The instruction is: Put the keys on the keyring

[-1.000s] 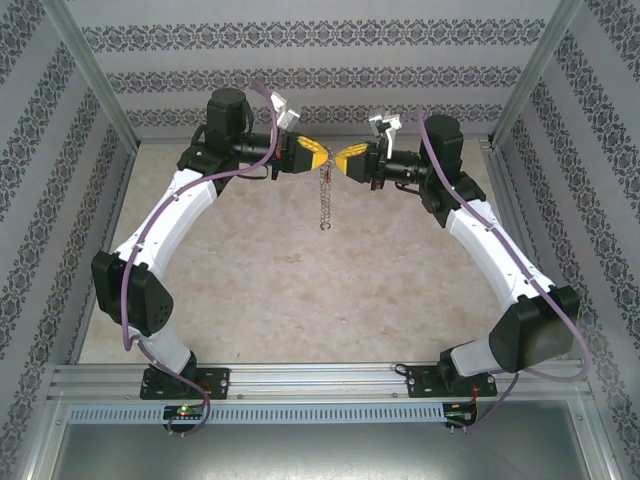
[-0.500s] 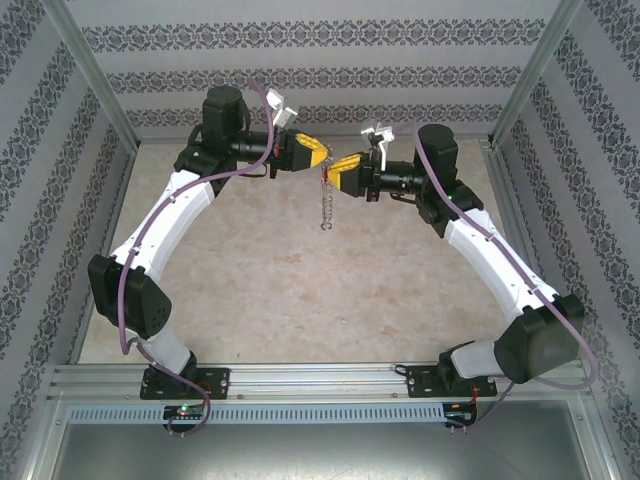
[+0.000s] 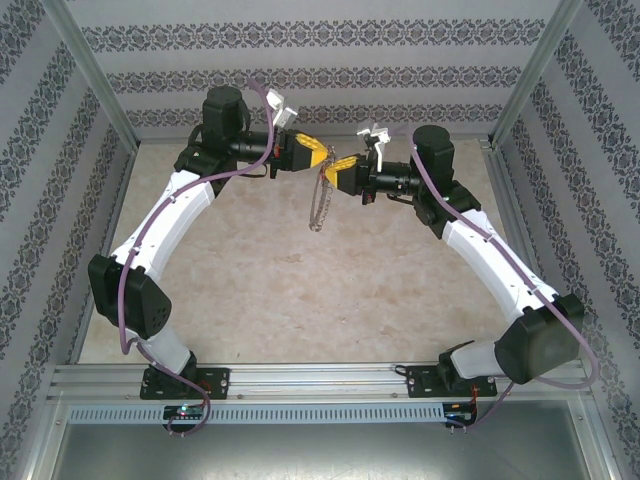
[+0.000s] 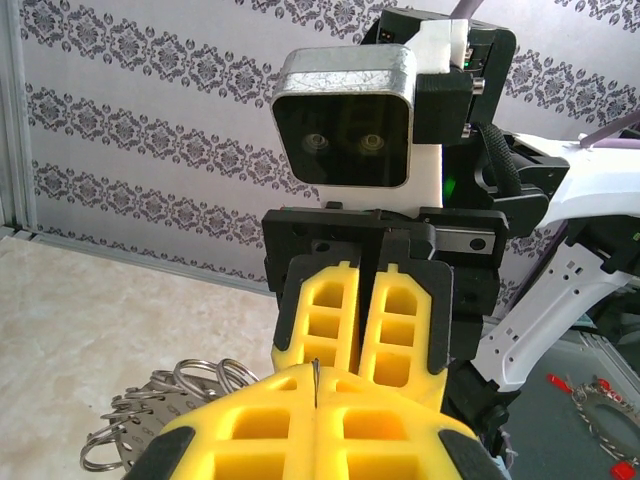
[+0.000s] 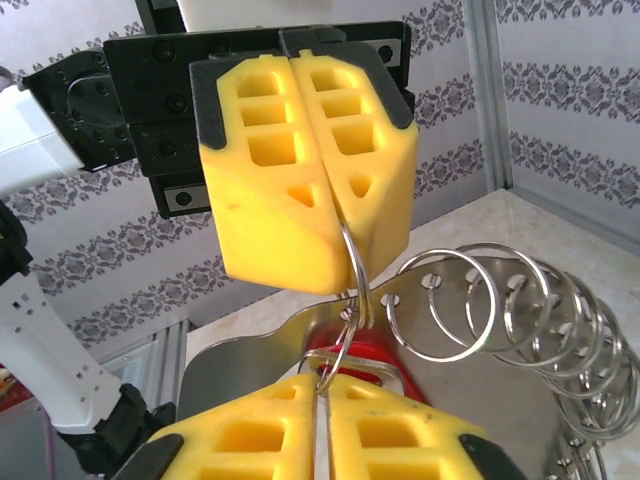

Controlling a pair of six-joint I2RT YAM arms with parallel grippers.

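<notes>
Left fingers (image 5: 270, 220): I see them pressed together on the thin wire of the keyring (image 3: 319, 203); the wire comes out of their seam in the right wrist view.
Right fingers (image 5: 400, 410): also together, almost tip to tip with the left ones. The red head of the key (image 5: 352, 358) sits just at their tips, but I judge they are closing on the wire that hangs from the left fingers (the contact itself is hidden by the pads).
Key: in the air between the two pairs of fingers, right at the wire. I cannot tell if the wire already passes through its hole.
Keyring: held up over the desk (image 3: 300, 290). Its metal plate, with the small rings (image 4: 140, 420), hangs down from the meeting point. I cannot tell if the lower end touches the desk.
Arms: both reach to the far middle of the desk, with the wrists facing one another.
Step in hand: gripping the wire, in my judgement. The right fingers close on the wire while the left side keeps the wire steady.
Next move: I would close the right fingers slowly on the wire and keep the left hold firm, because the metal plate with the rings can swing and pull the wire out of line.
</notes>
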